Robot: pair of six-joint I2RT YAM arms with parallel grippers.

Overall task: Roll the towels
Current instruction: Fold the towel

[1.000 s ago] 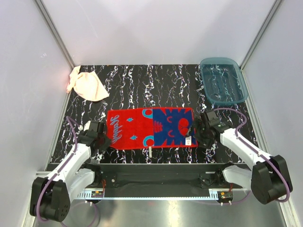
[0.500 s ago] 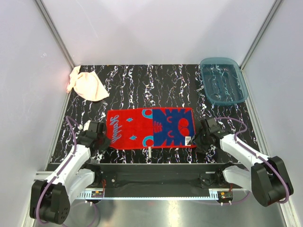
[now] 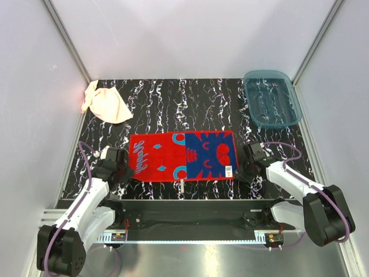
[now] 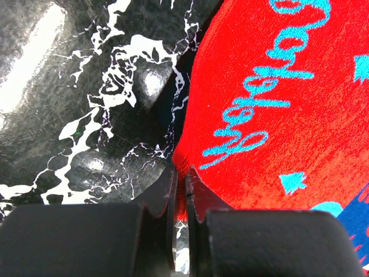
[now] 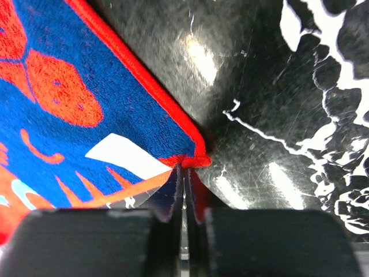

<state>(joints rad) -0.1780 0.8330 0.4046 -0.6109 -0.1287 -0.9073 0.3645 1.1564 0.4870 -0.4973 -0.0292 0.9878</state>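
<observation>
Blue-and-red towel [image 3: 183,156] lies flat on the table [image 3: 173,109]; left gripper [image 4: 180,176] and right gripper [image 5: 184,172], jaws almost together, each pinch a near corner. Pink towel [image 3: 106,105] sits crumpled far left.

a glossy black tabletop [image 3: 202,104] veined with white marbling sits boxed in by plain pale grey walls [image 3: 190,34] at 9, 12 and 3 o'clock. aluminium posts [image 3: 66,40] climb the far corners. soft glare dots the surface.
</observation>
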